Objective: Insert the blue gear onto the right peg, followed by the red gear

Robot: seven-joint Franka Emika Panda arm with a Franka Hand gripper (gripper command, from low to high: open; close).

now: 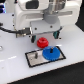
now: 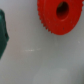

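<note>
The wide, flat, bright blue plastic gear (image 1: 51,52) already sits on the grey, black-edged plate (image 1: 34,58), apparently over its right peg. The thick, toothed red plastic gear (image 1: 42,42) with a centre hole lies just behind on the white worktop (image 1: 15,60). Grasping it comes next. The end effector (image 1: 47,32) is open.

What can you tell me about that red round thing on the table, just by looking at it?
The round, bright red plastic gear is a thick disc with a toothed-looking edge and a dark hole through its centre, seen close up in the wrist view. It lies flat on the white table, just behind the grey black-edged plate, apart from the wider flat blue plastic gear resting on that plate. The robot's tool hangs above it; nothing visibly grips it, and the tool is open.
</note>
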